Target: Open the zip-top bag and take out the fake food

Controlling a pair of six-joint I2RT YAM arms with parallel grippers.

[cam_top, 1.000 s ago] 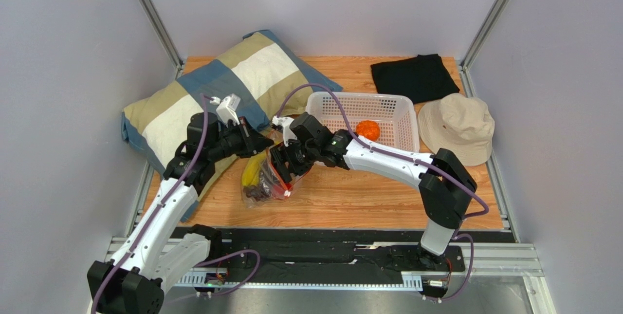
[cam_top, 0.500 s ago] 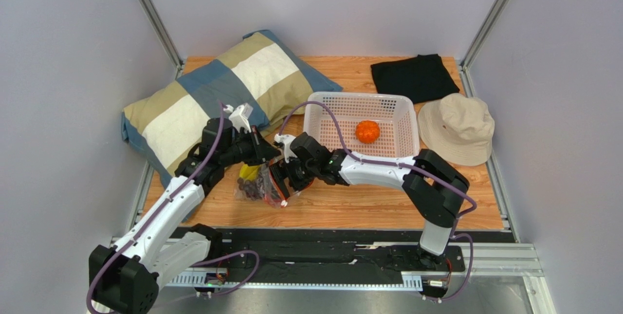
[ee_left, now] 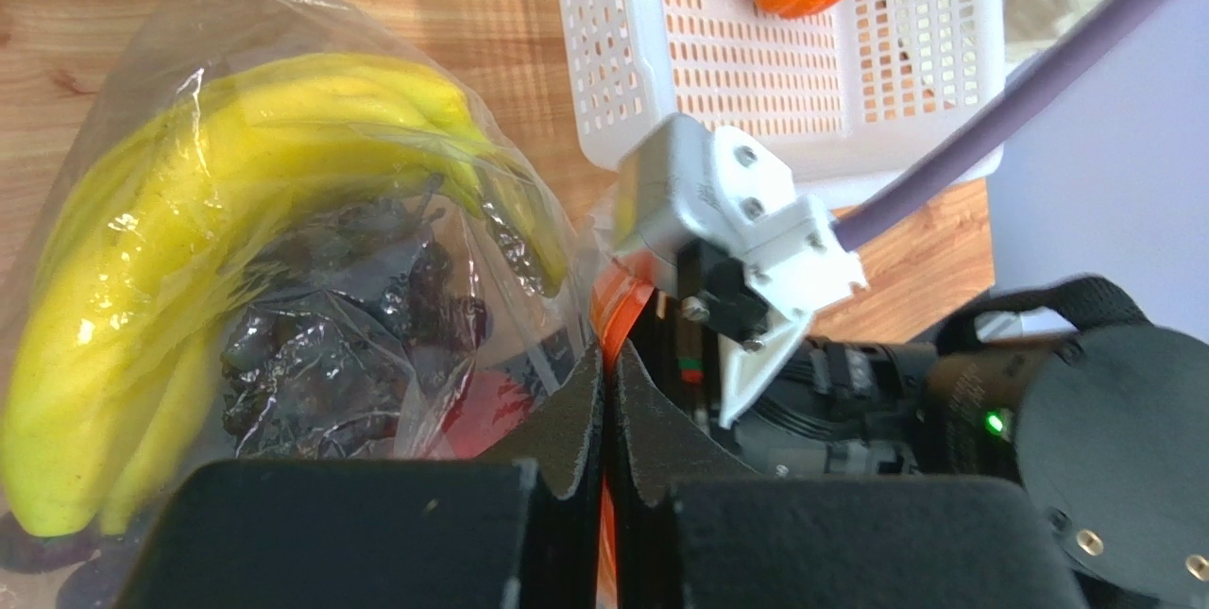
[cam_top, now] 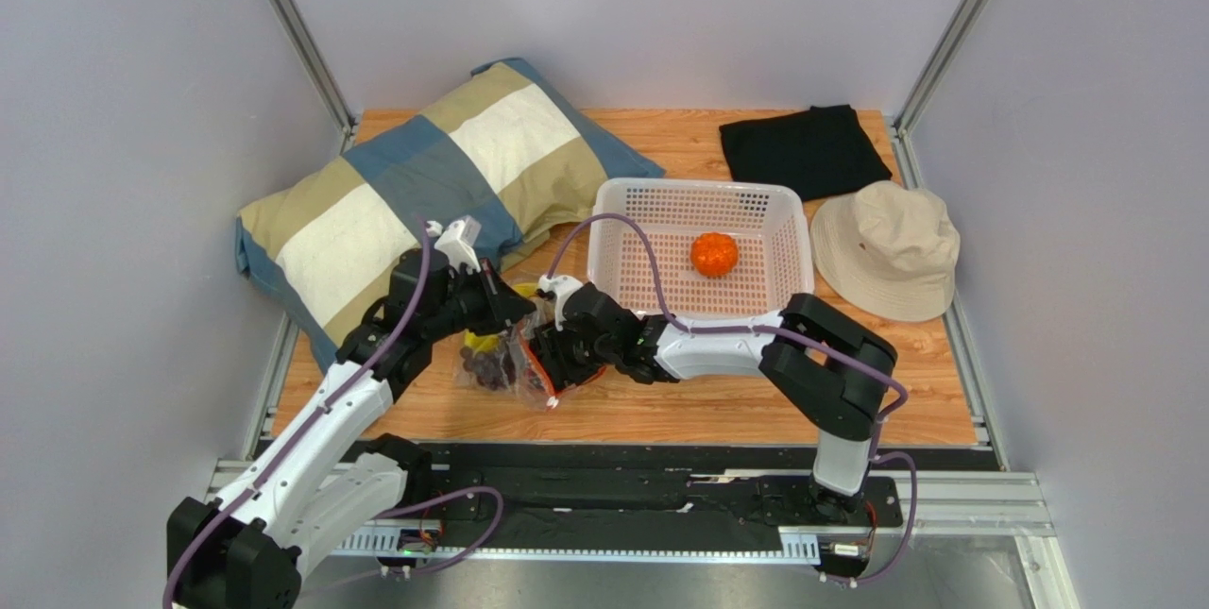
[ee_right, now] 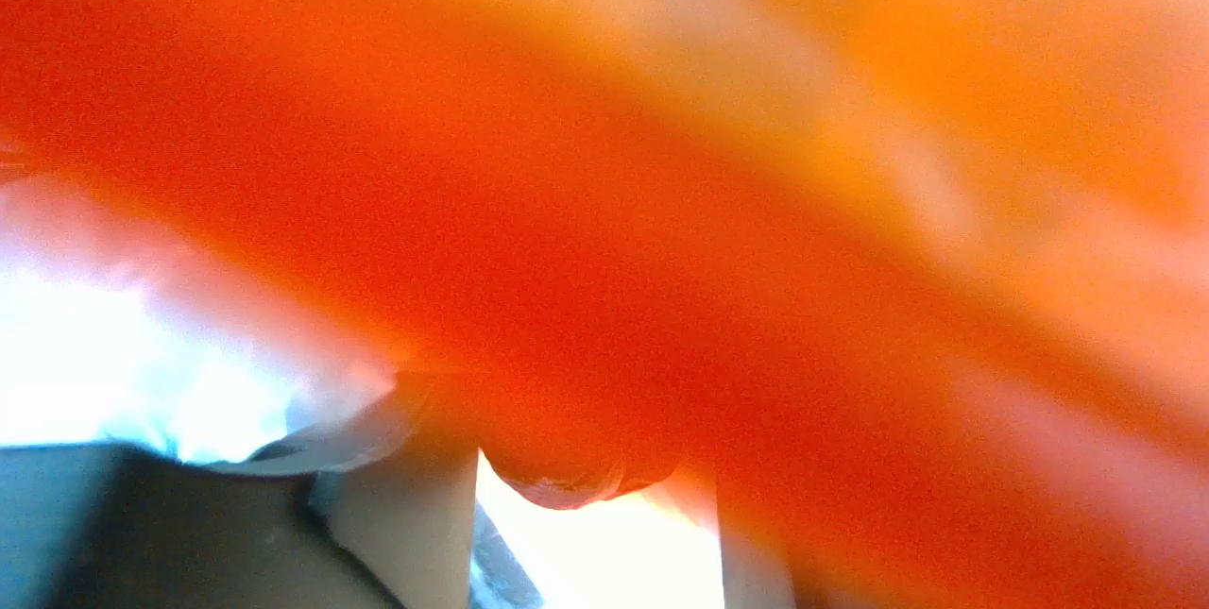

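Note:
The zip-top bag [cam_top: 497,354] lies on the table between the two grippers, clear and crinkled. In the left wrist view it holds a yellow banana bunch [ee_left: 213,255], dark grapes [ee_left: 341,340] and a red fruit [ee_left: 476,404]. My left gripper [ee_left: 608,361] is shut on the bag's orange-red zipper strip [ee_left: 620,300]. My right gripper [cam_top: 547,354] is at the bag's right edge, close to the left one. Its wrist view is filled by the blurred orange strip [ee_right: 681,213], so its jaws are unclear. An orange fruit [cam_top: 714,254] lies in the white basket [cam_top: 625,206].
A striped pillow [cam_top: 412,184] lies at the back left, touching the left arm's side. A black cloth [cam_top: 802,149] and a beige hat [cam_top: 887,248] sit at the back right. The basket stands just behind the right forearm.
Both grippers and the bag have moved down and toward the near edge. The right arm now reaches lower, and the bag lies flatter on the table.

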